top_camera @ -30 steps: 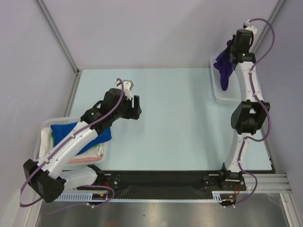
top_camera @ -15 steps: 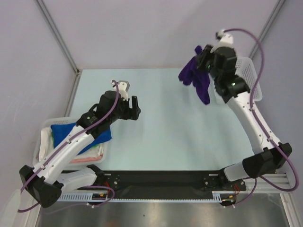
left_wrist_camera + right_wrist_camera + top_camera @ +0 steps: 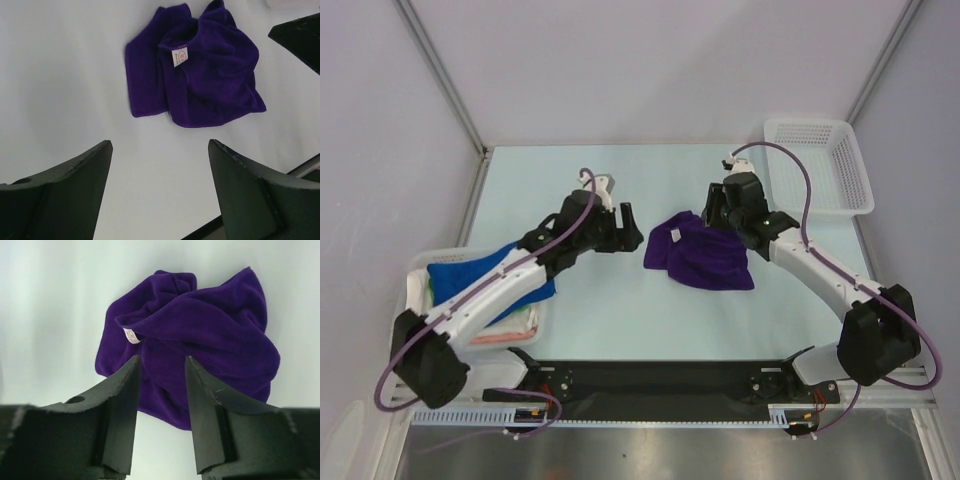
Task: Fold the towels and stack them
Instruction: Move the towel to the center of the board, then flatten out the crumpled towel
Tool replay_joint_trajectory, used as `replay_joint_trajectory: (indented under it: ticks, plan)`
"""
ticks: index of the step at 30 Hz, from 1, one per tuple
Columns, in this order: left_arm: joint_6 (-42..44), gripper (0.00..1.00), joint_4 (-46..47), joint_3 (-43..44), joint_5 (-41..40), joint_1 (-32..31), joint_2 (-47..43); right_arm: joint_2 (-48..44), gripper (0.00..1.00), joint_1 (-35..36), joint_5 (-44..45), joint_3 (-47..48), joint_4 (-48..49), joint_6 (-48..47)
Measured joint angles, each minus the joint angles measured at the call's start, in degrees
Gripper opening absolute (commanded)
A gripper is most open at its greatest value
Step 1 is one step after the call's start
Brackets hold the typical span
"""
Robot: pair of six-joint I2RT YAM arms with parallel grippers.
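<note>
A crumpled purple towel (image 3: 698, 258) with a small white label lies on the pale table at the centre. My right gripper (image 3: 712, 212) hangs just above the towel's far edge, open and holding nothing. In the right wrist view the towel (image 3: 200, 325) lies below and beyond the parted gripper (image 3: 162, 365). My left gripper (image 3: 630, 225) is open and empty just left of the towel. In the left wrist view the towel (image 3: 200, 70) lies ahead of the wide-open gripper (image 3: 160, 150).
A white mesh basket (image 3: 817, 165) stands at the back right with nothing in it. A clear bin (image 3: 410, 290) at the near left holds a folded blue towel (image 3: 460, 280) on top of folded white and pink ones (image 3: 510, 325).
My right arm swung from the basket to the table's centre with the purple towel and let it go there. My left gripper moved right, toward the towel.
</note>
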Motion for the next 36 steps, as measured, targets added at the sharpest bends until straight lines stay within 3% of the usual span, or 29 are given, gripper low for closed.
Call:
replay_joint_trajectory:
  ticks: [3,7,16,21,27,36]
  plan:
    - [-1.9,0.79,2.12,0.0,0.42,-1.31,5.66,0.33,0.39,0.07,-0.87,-0.33,0.35,-0.11]
    - [-4.57,0.67,4.98,0.0,2.54,-3.15,13.27,2.12,0.37,1.64,-1.4,-0.87,1.44,-0.09]
    - [-6.21,0.75,7.41,1.73,2.14,-8.41,25.75,-0.68,0.35,2.67,-0.35,-12.79,1.46,0.09]
    - [-6.8,0.78,5.64,3.39,-3.93,-8.96,31.17,-0.59,0.35,4.55,-0.63,-14.73,2.38,0.66]
    - [-7.45,0.79,4.04,3.45,-11.08,-8.37,32.33,2.54,0.35,9.07,-0.61,-14.75,4.81,1.81]
    - [-8.87,0.77,4.15,0.72,-11.26,-0.42,30.27,7.58,0.34,17.55,2.21,-12.74,8.7,3.96]
